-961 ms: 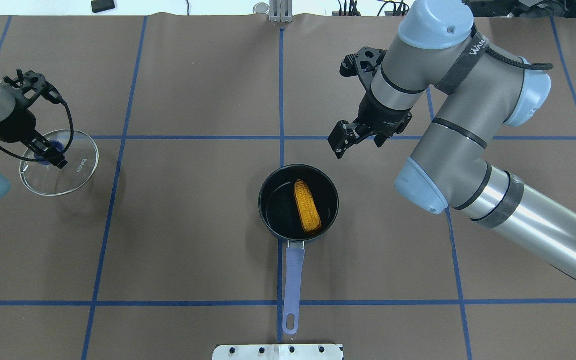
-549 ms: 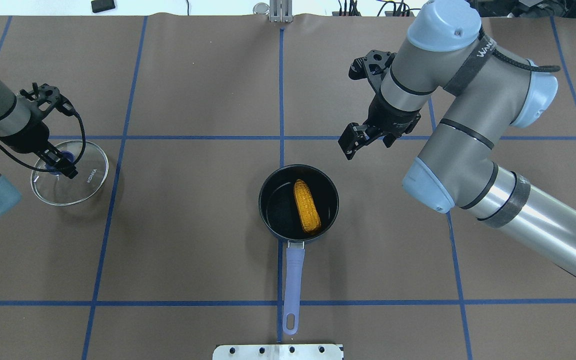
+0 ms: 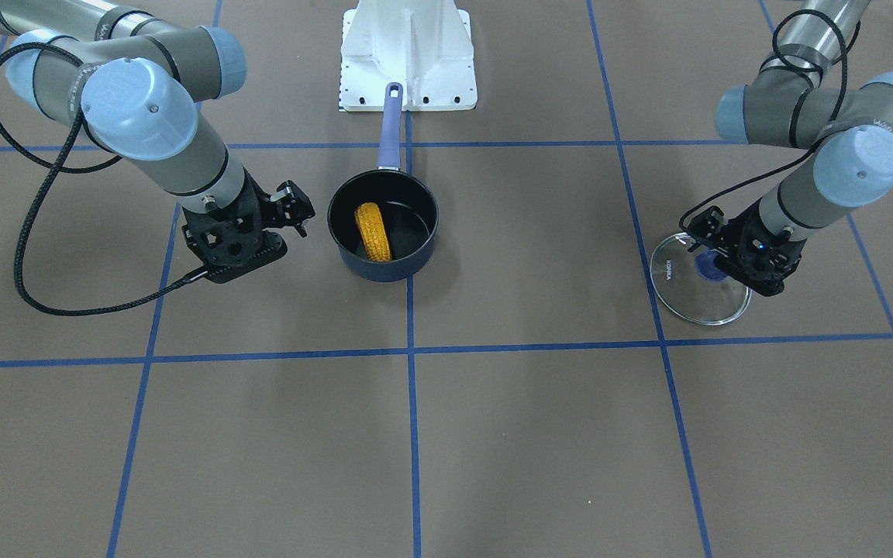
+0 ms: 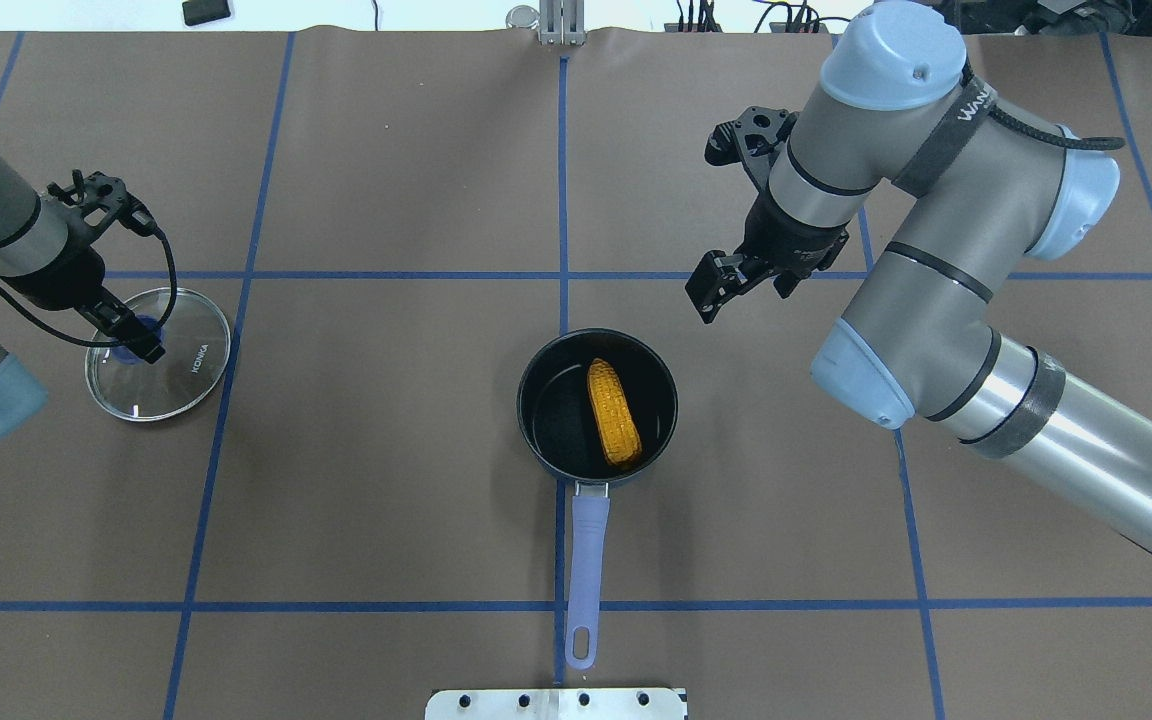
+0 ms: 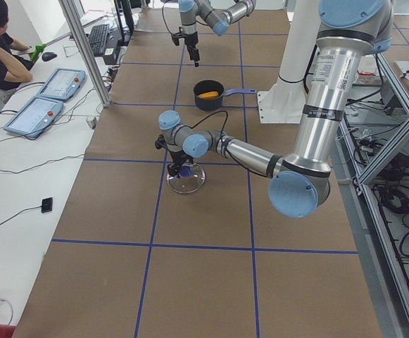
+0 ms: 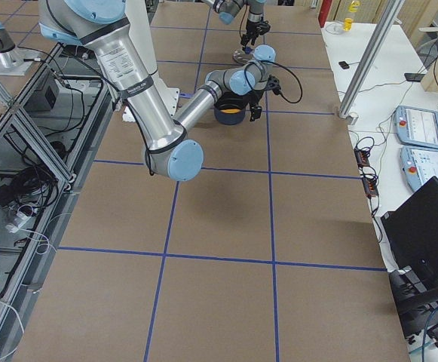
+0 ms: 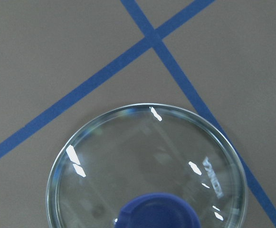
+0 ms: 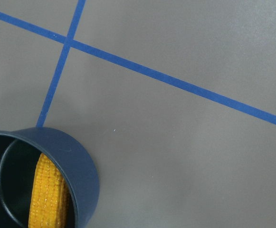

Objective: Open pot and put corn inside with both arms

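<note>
The dark blue pot (image 4: 528,400) stands open at the table's middle, its lilac handle (image 4: 586,560) pointing toward my base. The orange-yellow corn (image 4: 614,412) lies inside it and also shows in the front view (image 3: 373,230) and the right wrist view (image 8: 46,194). My left gripper (image 4: 136,338) is open above the blue knob (image 7: 157,211) of the glass lid (image 4: 181,375), low over the table at the far left. My right gripper (image 4: 718,288) is open and empty, above and beyond the pot's right side.
Blue tape lines (image 4: 563,180) cross the brown table cover. The white base plate (image 4: 556,703) lies just past the handle's end. The right arm's black cable (image 3: 36,256) hangs in a loop near the table. Operator desks stand beyond the far edge.
My left gripper has carried the lid to the right and lower toward the table. My right gripper has drifted slightly right, away from the pot. The corn and pot have not moved.
</note>
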`<state>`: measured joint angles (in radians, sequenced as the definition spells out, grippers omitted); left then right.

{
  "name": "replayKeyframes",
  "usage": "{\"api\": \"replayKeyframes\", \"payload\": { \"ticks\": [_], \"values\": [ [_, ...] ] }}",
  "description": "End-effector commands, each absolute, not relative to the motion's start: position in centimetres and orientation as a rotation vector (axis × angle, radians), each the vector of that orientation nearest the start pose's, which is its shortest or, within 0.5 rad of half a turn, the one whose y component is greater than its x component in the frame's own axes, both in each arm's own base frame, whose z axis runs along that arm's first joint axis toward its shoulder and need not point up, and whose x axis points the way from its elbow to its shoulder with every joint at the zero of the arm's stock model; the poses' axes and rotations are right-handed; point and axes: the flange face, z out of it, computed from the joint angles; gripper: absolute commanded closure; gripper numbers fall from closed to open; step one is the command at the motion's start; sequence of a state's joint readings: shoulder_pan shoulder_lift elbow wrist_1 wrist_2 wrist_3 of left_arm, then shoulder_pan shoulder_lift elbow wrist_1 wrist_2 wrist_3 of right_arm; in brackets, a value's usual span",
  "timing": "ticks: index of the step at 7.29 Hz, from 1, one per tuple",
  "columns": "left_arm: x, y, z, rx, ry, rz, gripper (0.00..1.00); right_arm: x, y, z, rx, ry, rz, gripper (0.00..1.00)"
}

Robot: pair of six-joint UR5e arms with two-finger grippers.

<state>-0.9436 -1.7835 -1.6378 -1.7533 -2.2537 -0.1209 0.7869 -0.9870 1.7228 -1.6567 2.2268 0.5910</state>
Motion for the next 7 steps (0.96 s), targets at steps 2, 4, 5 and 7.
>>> {"api": "replayKeyframes", "payload": {
  "ticks": [2, 4, 5, 7],
  "values": [
    [21.8, -54.2, 46.8, 0.244, 0.821, 0.535, 0.01, -36.8, -54.2, 27.4, 0.132, -0.864, -0.385, 0.00],
    [9.4, -57.4, 51.2, 0.247, 0.763, 0.355, 0.00, -28.8, -57.2, 32.9, 0.145, -0.791, -0.254, 0.00],
    [5.0, -58.2, 55.0, 0.234, 0.746, 0.348, 0.00, -24.3, -58.9, 34.4, 0.167, -0.774, -0.180, 0.00],
    [0.6, -55.4, 62.3, 0.153, 0.847, 0.290, 0.00, -12.8, -61.9, 37.1, 0.205, -0.729, 0.007, 0.00]
  ]
}}
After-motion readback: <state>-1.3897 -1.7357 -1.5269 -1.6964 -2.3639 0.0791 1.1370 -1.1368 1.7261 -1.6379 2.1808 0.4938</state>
